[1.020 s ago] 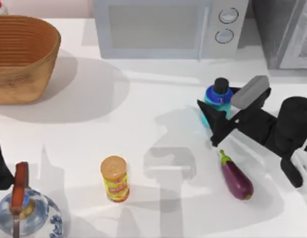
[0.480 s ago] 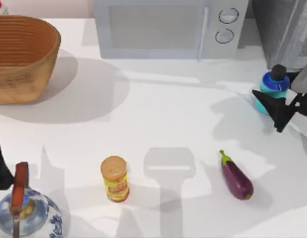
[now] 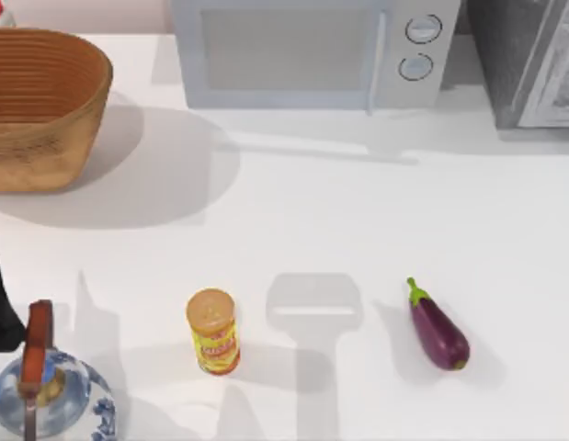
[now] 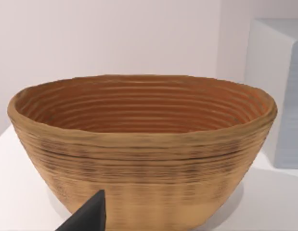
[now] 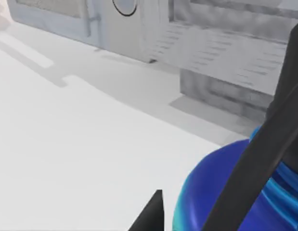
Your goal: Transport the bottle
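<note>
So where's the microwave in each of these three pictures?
Top view: the microwave at the table's far edge, centre.
Left wrist view: apparently its pale side, beyond the basket.
Right wrist view: its dial corner, well beyond the bottle gripped in the right hand.
Shared landmark: the white table.

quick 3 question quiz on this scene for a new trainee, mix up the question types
1. True or false: the yellow can lies on its side next to the basket.
2. In the right wrist view, what does the right claw grip? A) eggplant B) blue bottle C) kettle
3. Fill in: on the table, the eggplant is to the top view's ____ of the yellow can.

Key
1. False; it stands upright, well apart from the basket.
2. B; a black finger crosses the bottle.
3. Right.
</note>
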Robot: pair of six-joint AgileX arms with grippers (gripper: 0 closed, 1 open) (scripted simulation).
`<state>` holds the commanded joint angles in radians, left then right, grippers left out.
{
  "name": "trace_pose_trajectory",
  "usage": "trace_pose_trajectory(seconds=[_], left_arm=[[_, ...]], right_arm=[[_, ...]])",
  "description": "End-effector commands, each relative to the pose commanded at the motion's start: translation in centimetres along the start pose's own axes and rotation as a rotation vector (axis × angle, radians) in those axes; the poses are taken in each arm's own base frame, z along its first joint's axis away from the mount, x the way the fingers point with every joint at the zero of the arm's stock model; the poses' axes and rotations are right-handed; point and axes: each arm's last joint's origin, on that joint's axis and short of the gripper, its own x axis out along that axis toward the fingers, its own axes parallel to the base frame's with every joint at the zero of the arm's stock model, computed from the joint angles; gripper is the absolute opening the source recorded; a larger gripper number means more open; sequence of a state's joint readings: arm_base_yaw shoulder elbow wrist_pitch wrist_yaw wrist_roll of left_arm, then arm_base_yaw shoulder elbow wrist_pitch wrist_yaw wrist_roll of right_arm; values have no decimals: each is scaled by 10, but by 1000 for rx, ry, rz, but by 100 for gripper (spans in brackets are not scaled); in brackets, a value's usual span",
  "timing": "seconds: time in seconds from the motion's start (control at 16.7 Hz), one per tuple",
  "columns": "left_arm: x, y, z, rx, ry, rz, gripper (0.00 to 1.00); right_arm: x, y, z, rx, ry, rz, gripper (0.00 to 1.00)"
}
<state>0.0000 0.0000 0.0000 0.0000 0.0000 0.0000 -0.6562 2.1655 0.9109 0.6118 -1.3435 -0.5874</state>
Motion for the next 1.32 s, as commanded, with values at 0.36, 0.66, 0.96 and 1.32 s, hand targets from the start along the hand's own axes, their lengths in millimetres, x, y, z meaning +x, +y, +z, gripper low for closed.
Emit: trace_pose_trajectory(seconds=[0.36,0.66,0.96,1.32], left_arm=[[0,0,0,0,0,0,100],[0,0,0,0,0,0,100],[0,0,0,0,0,0,100],[0,0,0,0,0,0,100]], right_arm=[[-34,-5,11,-40,-45,-21,0],[-19,-4,9,-19,-35,3,0],[31,4,-7,66,0,64,0],[36,1,-18,23,-26,19,0]])
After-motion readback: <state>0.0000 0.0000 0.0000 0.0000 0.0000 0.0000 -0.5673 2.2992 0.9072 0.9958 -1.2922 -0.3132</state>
